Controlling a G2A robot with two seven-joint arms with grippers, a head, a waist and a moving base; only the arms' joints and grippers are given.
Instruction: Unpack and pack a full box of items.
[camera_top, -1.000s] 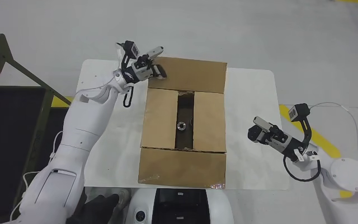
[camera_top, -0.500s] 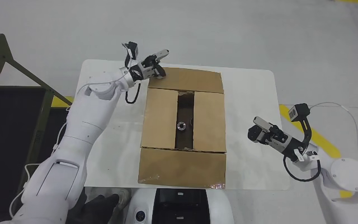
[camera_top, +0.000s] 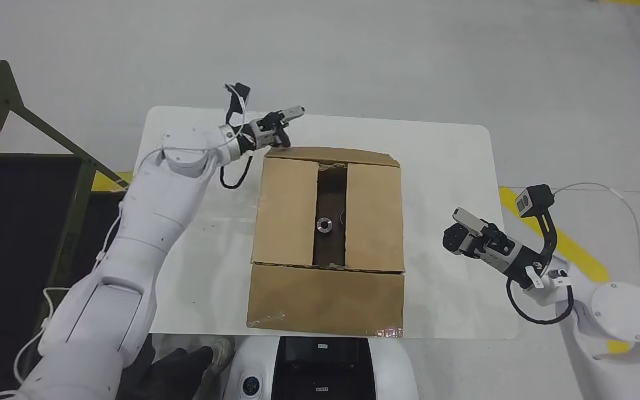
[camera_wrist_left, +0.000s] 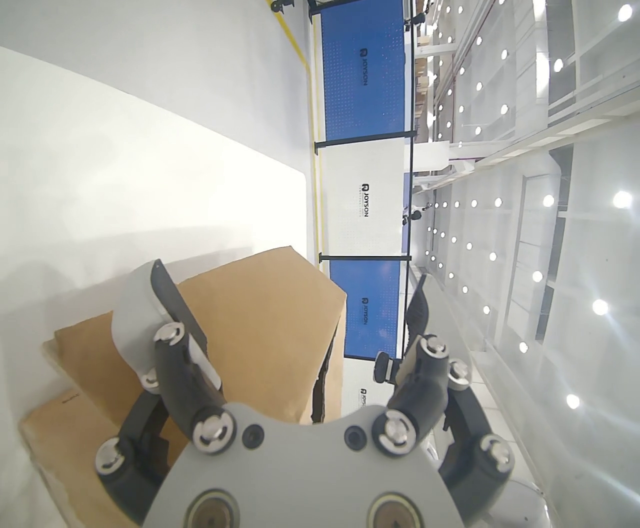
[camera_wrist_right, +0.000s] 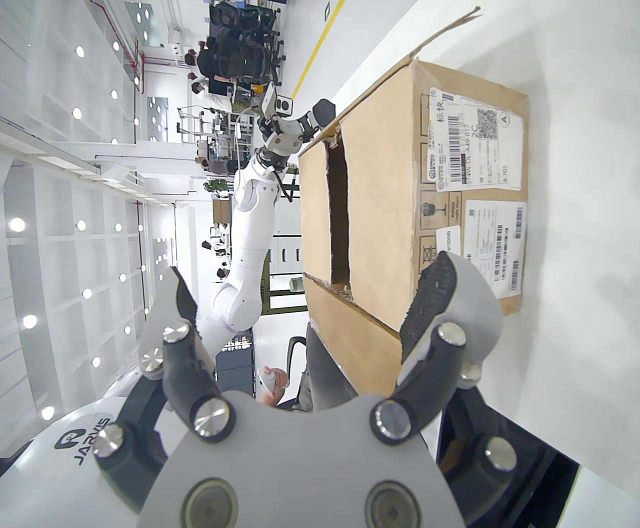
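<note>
The cardboard box (camera_top: 290, 210) sits in the middle of the white surface (camera_top: 440, 160). Its far flap (camera_top: 330, 156), lying flat outward a second ago, now slopes down outward, with the open left claw (camera_top: 285, 120) at its corner. I judge the box is being opened. The right claw (camera_top: 453, 228), also open, waits well apart.

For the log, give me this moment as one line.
left gripper: open, at far edge of box | right gripper: open, apart from box
</note>
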